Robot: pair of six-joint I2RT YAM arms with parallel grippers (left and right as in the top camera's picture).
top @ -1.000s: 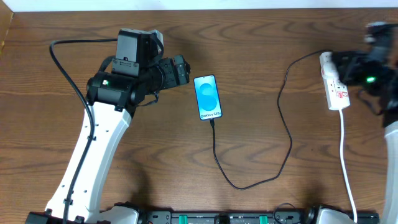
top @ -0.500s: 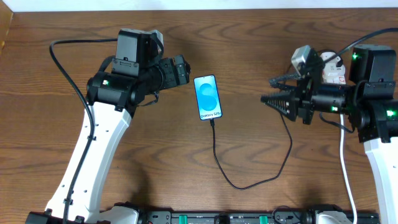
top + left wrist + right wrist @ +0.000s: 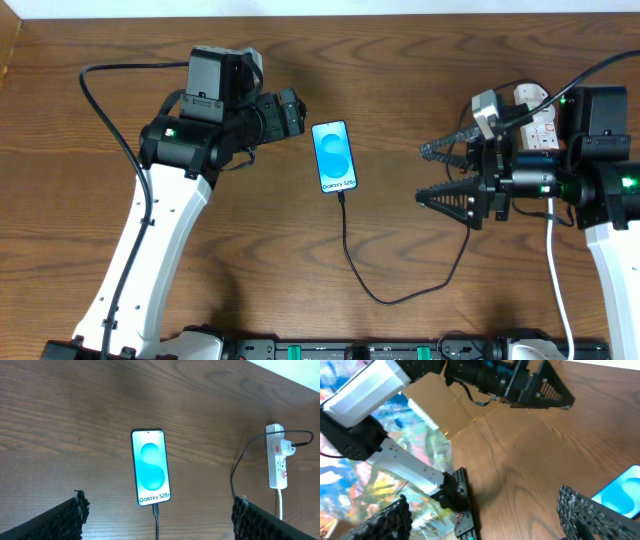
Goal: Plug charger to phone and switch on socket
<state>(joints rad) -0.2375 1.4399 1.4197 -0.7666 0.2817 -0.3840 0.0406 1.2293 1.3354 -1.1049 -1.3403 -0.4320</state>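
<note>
The phone (image 3: 333, 157) lies flat mid-table with its blue screen lit, also in the left wrist view (image 3: 150, 467). The charger's black cable (image 3: 345, 245) meets its lower edge, loops across the wood and rises to the white plug head (image 3: 288, 448) seated in the socket (image 3: 276, 462). From overhead the socket (image 3: 538, 122) is partly covered by my right arm. My left gripper (image 3: 160, 501) hovers open to the left of the phone's far end, holding nothing. To the right of the phone, my right gripper (image 3: 423, 172) stands open and empty, above the cable and pointing left.
The socket's white cord (image 3: 558, 270) runs down to the front edge. A black rail (image 3: 350, 350) lines the table front. My left arm (image 3: 370, 390) and its base fill the far side of the right wrist view.
My right arm has swung left, away from the socket toward the table's middle, and its jaws have gone from nearly shut to wide open. The left arm, phone and cable have not moved.
</note>
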